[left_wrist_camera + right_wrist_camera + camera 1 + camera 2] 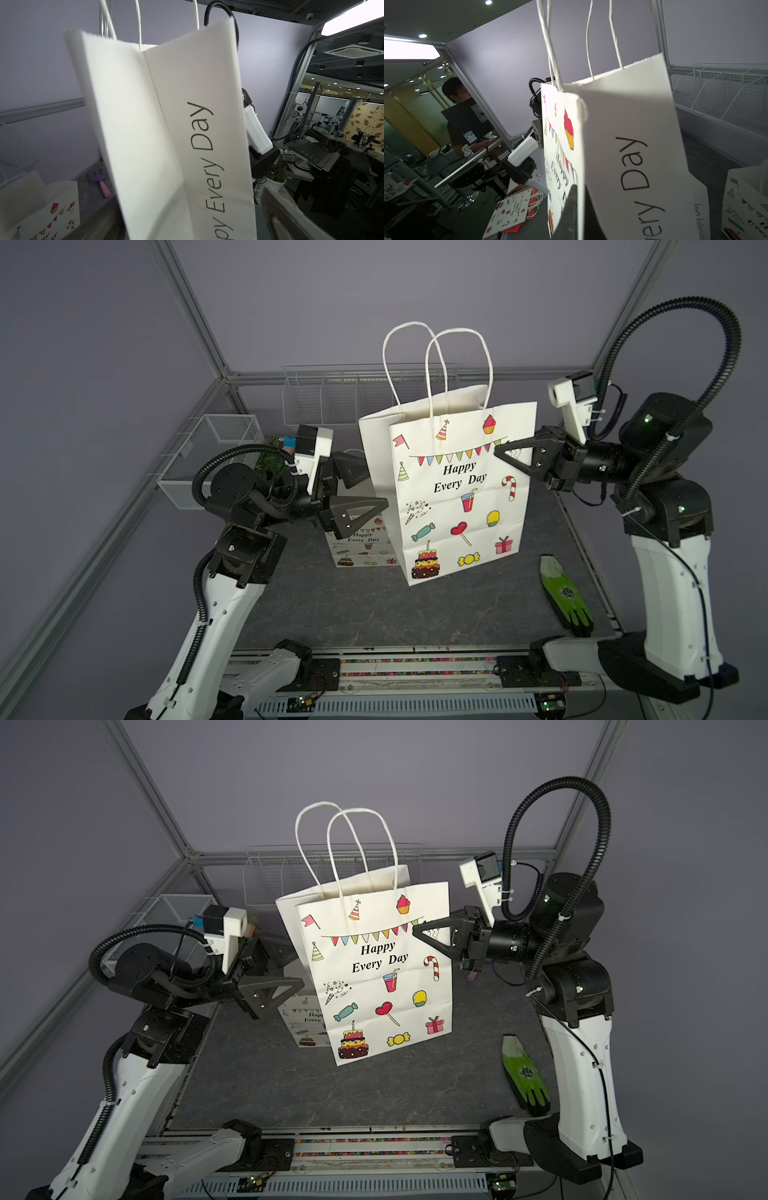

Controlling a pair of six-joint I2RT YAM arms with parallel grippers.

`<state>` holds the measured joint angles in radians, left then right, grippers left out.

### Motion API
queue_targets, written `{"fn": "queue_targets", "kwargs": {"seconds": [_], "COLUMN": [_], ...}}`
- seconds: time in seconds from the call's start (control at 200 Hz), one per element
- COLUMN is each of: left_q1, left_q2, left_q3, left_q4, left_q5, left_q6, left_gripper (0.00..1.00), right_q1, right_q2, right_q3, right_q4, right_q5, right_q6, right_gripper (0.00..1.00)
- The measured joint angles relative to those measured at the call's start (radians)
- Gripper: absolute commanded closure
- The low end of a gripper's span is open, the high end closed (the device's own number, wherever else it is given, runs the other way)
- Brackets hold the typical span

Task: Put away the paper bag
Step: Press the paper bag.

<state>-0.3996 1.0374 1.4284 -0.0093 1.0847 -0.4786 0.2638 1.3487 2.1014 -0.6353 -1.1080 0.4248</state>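
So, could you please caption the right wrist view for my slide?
Right tool shut on the paper bag, handles up.

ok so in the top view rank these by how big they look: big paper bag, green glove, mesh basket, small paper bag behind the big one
1. large paper bag
2. mesh basket, though partly hidden
3. green glove and small paper bag: too close to rank, since the small bag is mostly hidden.
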Motion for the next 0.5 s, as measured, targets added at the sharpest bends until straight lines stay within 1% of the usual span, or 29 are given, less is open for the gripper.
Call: {"fn": "queue_targets", "kwargs": {"seconds": [0.11, 0.21, 0.25, 0.28, 0.35, 0.5], "left_q1": [0.0, -0.001, -0.001, -0.001, -0.001, -0.001], "left_q2": [-0.01, 0.002, 0.011, 0.021, 0.044, 0.082], "left_q3": [0.011, 0.018, 0.019, 0.019, 0.02, 0.02], "left_q4": [0.008, 0.011, 0.013, 0.014, 0.019, 0.02], "left_q5": [-0.037, -0.071, -0.081, -0.089, -0.104, -0.129], "left_q6": [-0.002, -0.006, -0.008, -0.012, -0.021, -0.036], "left_gripper": [0.32, 0.45, 0.48, 0.52, 0.54, 0.54], "right_q1": [0.001, 0.007, 0.01, 0.013, 0.019, 0.034], "right_q2": [-0.002, -0.014, -0.019, -0.022, -0.029, -0.047], "right_q3": [-0.01, -0.048, -0.06, -0.066, -0.075, -0.095], "right_q4": [0.001, 0.034, 0.047, 0.056, 0.071, 0.102], "right_q5": [-0.006, -0.023, -0.034, -0.04, -0.047, -0.064], "right_q6": [-0.003, 0.018, 0.026, 0.031, 0.04, 0.051], "right_gripper": [0.93, 0.93, 0.94, 0.93, 0.93, 0.93]}}
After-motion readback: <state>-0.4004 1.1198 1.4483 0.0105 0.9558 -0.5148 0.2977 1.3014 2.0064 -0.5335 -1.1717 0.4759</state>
